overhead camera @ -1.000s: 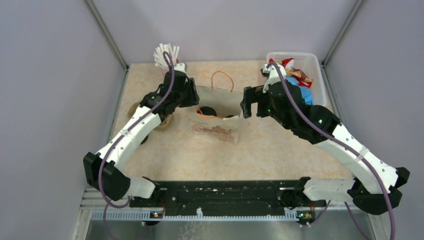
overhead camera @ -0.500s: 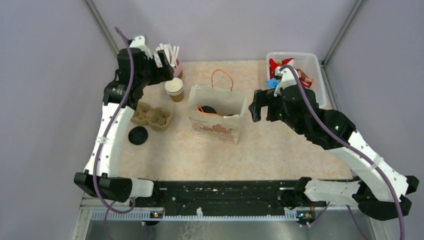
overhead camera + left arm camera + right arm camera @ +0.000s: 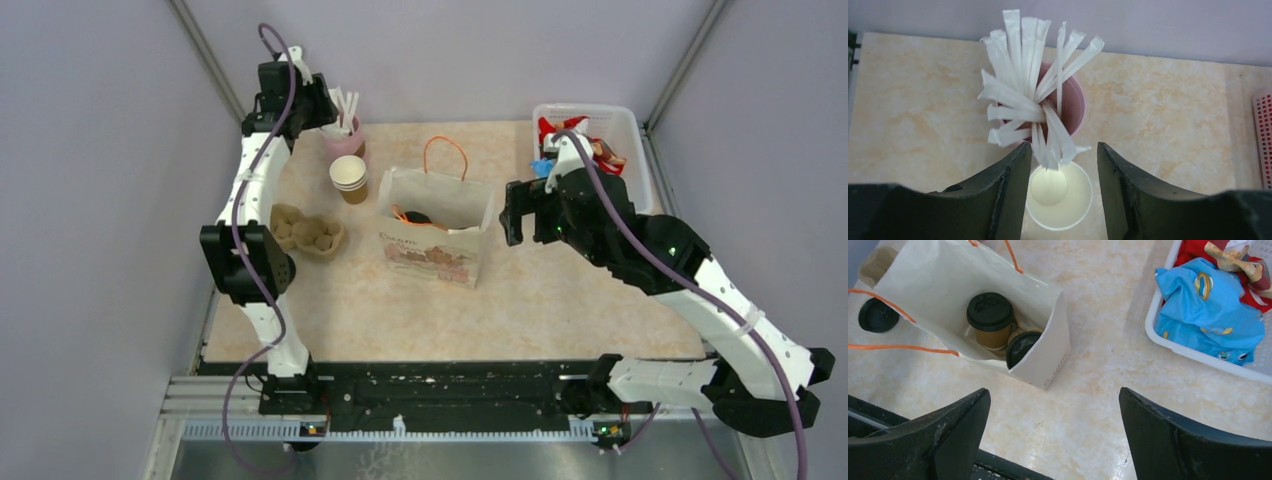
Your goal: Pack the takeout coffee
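- The two small brown paper cups with round black plastic lids [image 3: 990,320] are being contained in the white paper bag with orange cord handles [image 3: 938,285]. One cup is sitting upright and the other is leaning against it.
- The bag is standing open near the middle of the beige, marbled bench [image 3: 560,290].
- The left jaws are being held partly apart, with nothing between them, above the smooth pink cup of paper-wrapped white straws [image 3: 1070,102].
- The right jaws are being held spread wide and empty, just beside the bag's right side.
- A stack of lidless, white-rimmed brown paper cups [image 3: 349,178] is standing just beside the pink cup.
- A moulded brown pulp cup carrier [image 3: 305,232] is lying to the left of the bag.
- A loose round black lid [image 3: 878,315] is lying flat on the bench near the bag.
- Crumpled blue and red fabric [image 3: 1208,300] is being held in the white perforated plastic basket [image 3: 632,150] at the far right corner.
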Action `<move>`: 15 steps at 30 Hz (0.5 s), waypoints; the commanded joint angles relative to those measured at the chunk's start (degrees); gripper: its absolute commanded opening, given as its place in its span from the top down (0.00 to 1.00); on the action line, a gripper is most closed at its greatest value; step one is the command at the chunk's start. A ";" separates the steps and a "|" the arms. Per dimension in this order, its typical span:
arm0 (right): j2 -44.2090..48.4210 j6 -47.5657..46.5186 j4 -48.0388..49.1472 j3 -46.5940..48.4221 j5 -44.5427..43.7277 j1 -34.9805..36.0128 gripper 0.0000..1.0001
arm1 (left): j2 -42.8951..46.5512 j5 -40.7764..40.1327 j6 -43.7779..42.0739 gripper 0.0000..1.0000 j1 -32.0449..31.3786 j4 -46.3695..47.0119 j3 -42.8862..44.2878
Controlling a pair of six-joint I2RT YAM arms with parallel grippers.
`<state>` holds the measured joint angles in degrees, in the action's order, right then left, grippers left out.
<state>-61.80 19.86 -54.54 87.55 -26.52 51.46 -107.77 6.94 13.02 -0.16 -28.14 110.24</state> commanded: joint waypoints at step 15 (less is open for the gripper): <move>-4.20 -11.80 -0.66 4.88 -2.44 -2.88 0.01 | -17.14 3.63 2.10 0.65 -0.23 17.68 14.14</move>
<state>-65.73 10.87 -56.42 90.43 -27.68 49.69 -123.42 10.26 14.04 -0.27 -15.35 121.62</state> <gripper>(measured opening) 0.985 0.361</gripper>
